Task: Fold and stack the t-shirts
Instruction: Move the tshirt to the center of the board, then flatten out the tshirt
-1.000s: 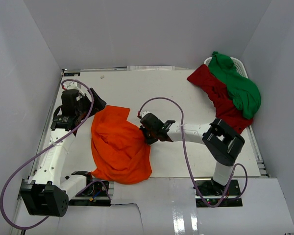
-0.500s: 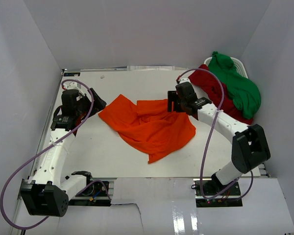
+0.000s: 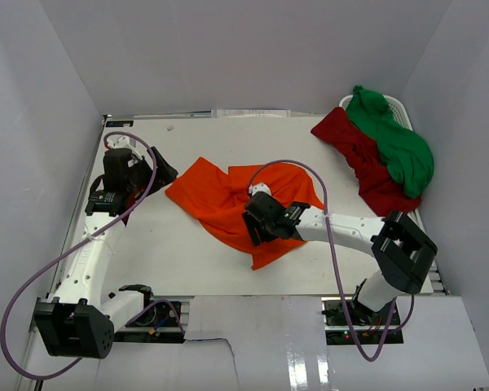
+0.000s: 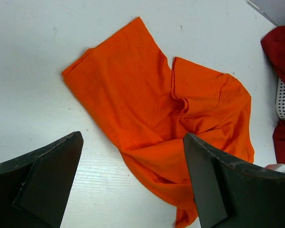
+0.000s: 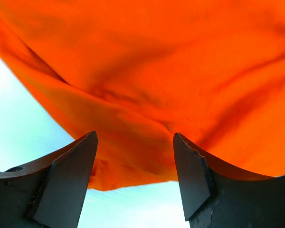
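White worktop point(image 3: 187, 147), pale walls round it: orange t-shirt point(image 3: 220, 199) lies crumpled, not folded, both end effectors w/ nothing in them.
On my feeds the right end effector point(image 5: 134, 137) hangs low right over the orange cloth, jaws apart, fabric filling the view just beyond its tips, nothing pinched btwn them. Left end effector point(image 4: 133, 137) sits well apart on the left side, jaws spread wide, the orange t-shirt ahead of and below it. Dark red t-shirt point(image 3: 367, 163) and green t-shirt point(image 3: 395, 142) are heaped together well off to the far right of the right end effector, green on top, draped over a white basket point(image 3: 399, 104).
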`<state>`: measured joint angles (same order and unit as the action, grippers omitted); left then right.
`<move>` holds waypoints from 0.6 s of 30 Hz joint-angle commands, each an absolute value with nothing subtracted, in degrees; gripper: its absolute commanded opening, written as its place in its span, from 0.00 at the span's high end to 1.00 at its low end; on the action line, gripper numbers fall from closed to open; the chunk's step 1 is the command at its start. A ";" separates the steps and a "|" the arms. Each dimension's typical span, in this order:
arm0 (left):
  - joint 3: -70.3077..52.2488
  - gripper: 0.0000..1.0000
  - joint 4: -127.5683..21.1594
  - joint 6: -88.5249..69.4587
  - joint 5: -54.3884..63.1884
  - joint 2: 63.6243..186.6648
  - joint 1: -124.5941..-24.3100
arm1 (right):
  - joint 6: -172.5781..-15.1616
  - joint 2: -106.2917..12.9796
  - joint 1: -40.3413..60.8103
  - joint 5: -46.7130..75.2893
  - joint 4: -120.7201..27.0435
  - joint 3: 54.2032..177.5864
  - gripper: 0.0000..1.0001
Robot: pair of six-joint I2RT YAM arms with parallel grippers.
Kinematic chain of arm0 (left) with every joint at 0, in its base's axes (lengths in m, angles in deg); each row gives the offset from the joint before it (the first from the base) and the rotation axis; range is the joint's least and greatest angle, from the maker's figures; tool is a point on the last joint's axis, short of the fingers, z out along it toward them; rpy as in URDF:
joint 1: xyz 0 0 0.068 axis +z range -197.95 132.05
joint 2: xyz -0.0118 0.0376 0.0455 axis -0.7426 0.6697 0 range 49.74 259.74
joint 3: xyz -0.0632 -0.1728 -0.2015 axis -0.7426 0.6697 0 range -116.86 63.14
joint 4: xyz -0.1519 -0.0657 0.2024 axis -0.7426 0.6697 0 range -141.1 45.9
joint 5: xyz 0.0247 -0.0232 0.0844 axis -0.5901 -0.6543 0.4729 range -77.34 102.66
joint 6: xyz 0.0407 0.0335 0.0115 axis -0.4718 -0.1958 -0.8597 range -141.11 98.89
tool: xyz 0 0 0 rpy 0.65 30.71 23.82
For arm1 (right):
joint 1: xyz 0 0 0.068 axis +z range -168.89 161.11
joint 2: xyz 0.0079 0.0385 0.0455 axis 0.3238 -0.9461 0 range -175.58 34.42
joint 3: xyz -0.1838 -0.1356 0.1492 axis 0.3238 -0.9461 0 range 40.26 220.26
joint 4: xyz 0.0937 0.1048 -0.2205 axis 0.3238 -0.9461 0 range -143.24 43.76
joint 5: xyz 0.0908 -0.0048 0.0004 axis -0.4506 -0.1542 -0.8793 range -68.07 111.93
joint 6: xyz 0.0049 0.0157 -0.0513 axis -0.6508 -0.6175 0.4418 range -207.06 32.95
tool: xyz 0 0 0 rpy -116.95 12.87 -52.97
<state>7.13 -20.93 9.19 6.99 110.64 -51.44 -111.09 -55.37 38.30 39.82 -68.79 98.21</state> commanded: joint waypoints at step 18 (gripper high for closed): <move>4.78 0.03 -20.34 8.07 4.58 111.61 -51.20 | -120.72 -64.80 45.97 39.86 -70.94 99.31 0.92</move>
